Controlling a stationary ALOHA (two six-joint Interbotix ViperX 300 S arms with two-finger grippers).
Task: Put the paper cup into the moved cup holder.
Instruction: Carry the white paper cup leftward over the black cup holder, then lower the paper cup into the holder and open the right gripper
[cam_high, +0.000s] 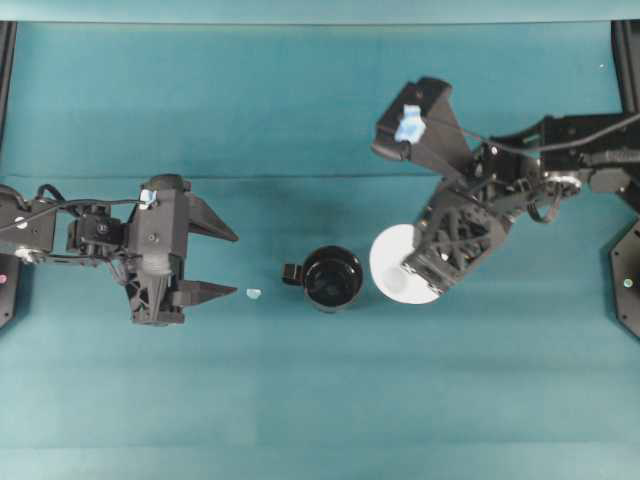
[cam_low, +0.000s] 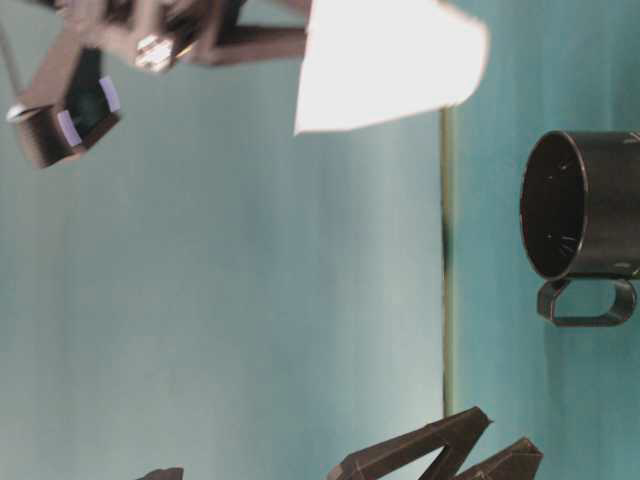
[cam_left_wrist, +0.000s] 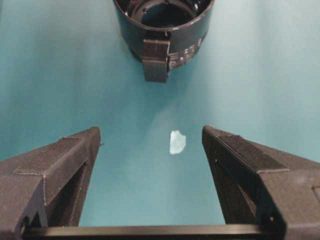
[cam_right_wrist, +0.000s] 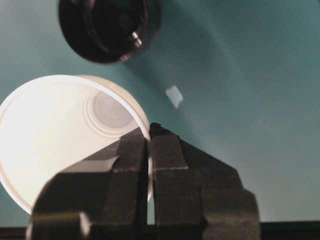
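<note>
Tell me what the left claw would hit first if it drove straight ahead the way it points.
The left claw, open, points at the cup holder. Only a small pale scrap lies flat between; the holder's handle would likely be struck first.

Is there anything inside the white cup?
No. The paper cup looks empty: only its round greyish bottom shows. The right end effector pinches the rim, one finger inside, hiding a bit of the inner wall there.

Your right wrist view: black fingers (cam_right_wrist: 135, 150) pinching the rim of a white tapered paper cup (cam_right_wrist: 55, 135); glossy black cup holder (cam_right_wrist: 107, 27) beyond; pale scrap (cam_right_wrist: 174, 95) on teal bench (cam_right_wrist: 250, 100).
</note>
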